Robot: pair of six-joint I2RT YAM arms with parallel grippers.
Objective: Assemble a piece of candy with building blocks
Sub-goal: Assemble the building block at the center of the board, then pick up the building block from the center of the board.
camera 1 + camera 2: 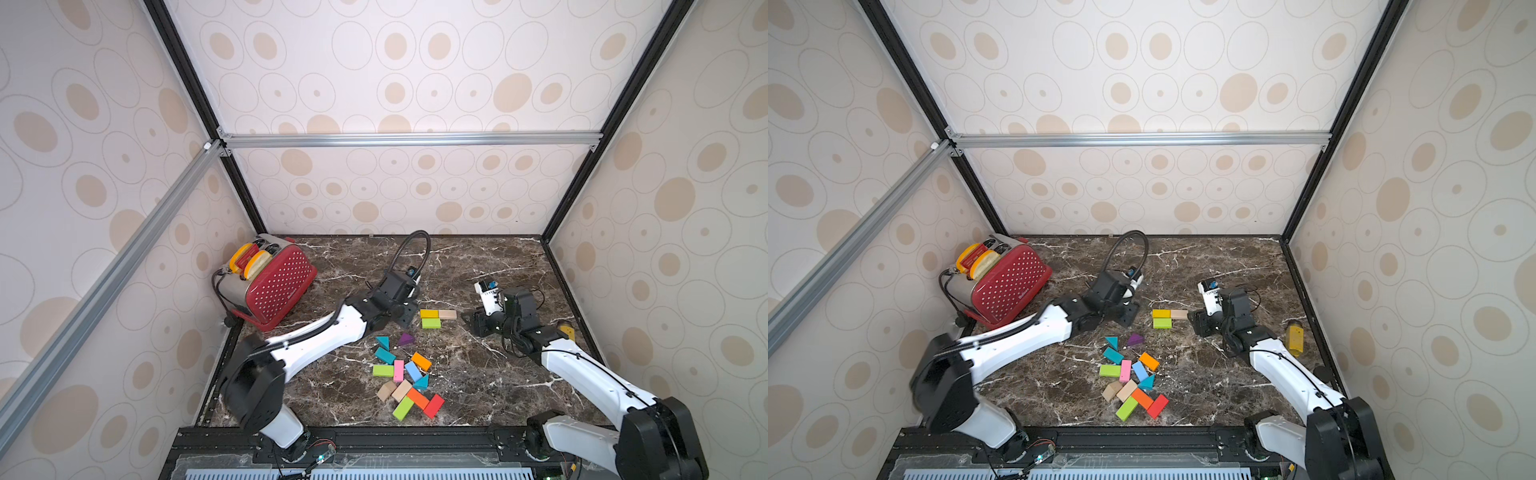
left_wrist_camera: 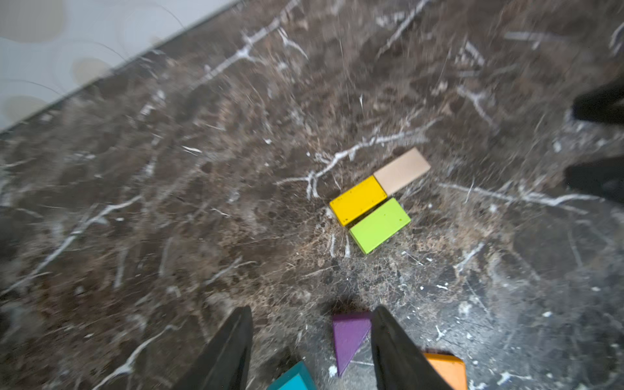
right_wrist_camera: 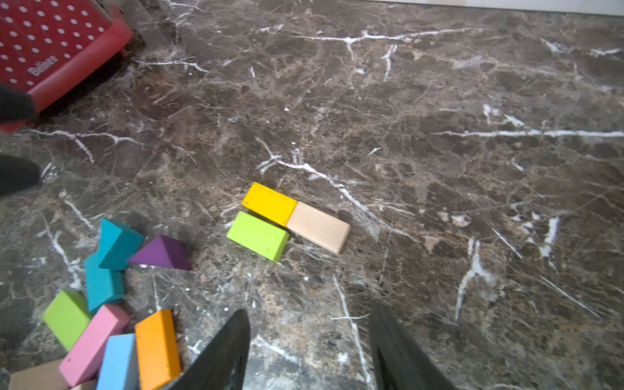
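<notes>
Near frame centre in both top views, touching: yellow wooden brick (image 1: pixel 429 313), plain tan wooden brick (image 1: pixel 447 314), lime-green wooden brick (image 1: pixel 431 323); flanking them, left gripper (image 2: pixel 312 351) and right gripper (image 3: pixel 309 351), jaws apart, empty.

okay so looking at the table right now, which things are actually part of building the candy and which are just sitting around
Part of the job:
- yellow block, tan block and green block, already laid touching one another
- purple wedge
- loose pile of blocks

Just lying about:
- red toaster with toy bread in its slots
- yellow bottle beside the right arm
</notes>
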